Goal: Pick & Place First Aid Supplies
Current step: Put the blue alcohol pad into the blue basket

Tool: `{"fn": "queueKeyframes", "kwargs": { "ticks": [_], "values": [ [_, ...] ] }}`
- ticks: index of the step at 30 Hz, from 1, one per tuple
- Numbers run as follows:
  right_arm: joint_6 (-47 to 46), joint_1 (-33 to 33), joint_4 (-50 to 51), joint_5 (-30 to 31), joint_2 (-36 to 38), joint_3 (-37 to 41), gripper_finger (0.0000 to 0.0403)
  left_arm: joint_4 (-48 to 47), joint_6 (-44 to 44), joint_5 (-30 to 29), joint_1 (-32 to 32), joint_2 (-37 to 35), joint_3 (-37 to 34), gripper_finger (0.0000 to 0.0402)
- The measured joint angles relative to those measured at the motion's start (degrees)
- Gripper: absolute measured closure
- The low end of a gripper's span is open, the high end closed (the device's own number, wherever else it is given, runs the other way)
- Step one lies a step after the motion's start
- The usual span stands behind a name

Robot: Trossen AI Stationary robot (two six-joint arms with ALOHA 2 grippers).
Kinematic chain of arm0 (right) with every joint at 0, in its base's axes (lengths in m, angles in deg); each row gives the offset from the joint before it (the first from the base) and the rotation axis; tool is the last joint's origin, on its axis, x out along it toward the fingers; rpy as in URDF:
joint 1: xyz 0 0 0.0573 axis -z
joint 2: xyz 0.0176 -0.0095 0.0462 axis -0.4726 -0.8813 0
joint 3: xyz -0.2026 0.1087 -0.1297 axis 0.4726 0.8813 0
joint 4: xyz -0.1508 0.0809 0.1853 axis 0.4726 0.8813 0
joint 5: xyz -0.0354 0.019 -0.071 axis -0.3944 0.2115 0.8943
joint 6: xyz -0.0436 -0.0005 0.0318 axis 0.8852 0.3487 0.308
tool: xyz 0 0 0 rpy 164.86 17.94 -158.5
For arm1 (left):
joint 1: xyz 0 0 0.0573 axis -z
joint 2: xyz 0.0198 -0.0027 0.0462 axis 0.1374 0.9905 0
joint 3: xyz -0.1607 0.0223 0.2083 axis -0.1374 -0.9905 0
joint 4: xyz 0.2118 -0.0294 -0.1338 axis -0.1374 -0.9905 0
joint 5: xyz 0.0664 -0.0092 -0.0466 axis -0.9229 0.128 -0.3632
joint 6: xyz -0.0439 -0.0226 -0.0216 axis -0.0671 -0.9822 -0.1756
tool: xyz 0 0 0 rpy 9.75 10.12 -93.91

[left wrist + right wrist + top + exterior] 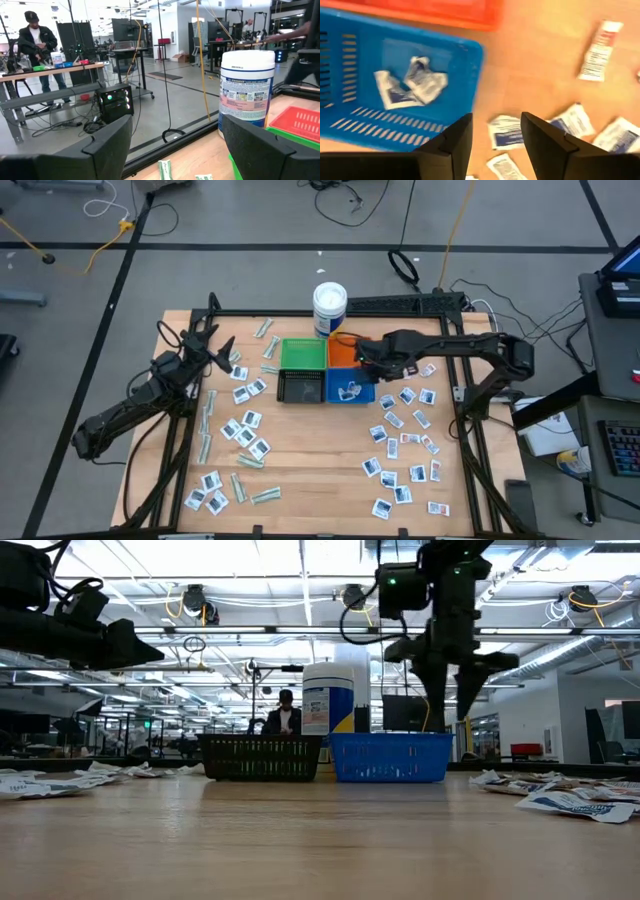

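2 crumpled white sachets (410, 82) lie in the slotted blue plastic bin (462, 90) on the wooden worktop (320, 470). Right gripper (492, 132) hangs above, fingers released, empty; left gripper (177, 145) waits spread.

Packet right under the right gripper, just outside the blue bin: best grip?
The white sachet lies flat on the table, clear of the blue bin. Probably best straight down from above, right gripper fingers pinching across its short width. It is too flat for a side approach.
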Motion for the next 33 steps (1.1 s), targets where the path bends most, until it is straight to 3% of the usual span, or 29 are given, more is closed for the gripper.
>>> {"fn": "queueKeyframes", "kwargs": {
  "ticks": [20, 33],
  "values": [
    [-0.34, 4.73, 5.56, -0.32, 21.16, 21.63, 0.0243, 0.0, 0.02, 0.01, 0.0, 0.0, 0.0, 0.0094],
    [2.32, 7.45, 5.5, 0.26, 24.82, 26.87, 0.0243, 0.0, 0.0, -0.01, -0.01, 0.0, 0.0, 0.0094]
  ]
}}
